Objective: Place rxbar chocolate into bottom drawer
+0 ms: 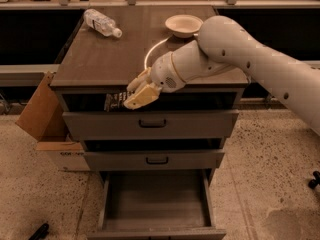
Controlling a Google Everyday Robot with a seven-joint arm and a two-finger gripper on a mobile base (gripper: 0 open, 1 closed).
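Gripper (136, 98) sits just off the near edge of the cabinet top (100, 59), left of centre, level with the gap above the top drawer (150, 124). Its tan fingers (142, 96) are closed on the rxbar chocolate (114, 101). The dark wrapper sticks out to the left of the fingers and is off the cabinet surface, in the air in front of the cabinet face. The white arm (240, 54) reaches in from the right, across the near right part of the top.

Bottom drawer (155, 204) is pulled out toward the near side, directly below the gripper and well apart from it; its grey floor is bare. The top drawer and middle drawer (155, 160) are closed.

On the cabinet top: a clear plastic bottle (101, 23) lies on its side at the far left, and a pale bowl (183, 25) stands at the far right of centre. A cardboard box (42, 116) leans against the cabinet's left side.
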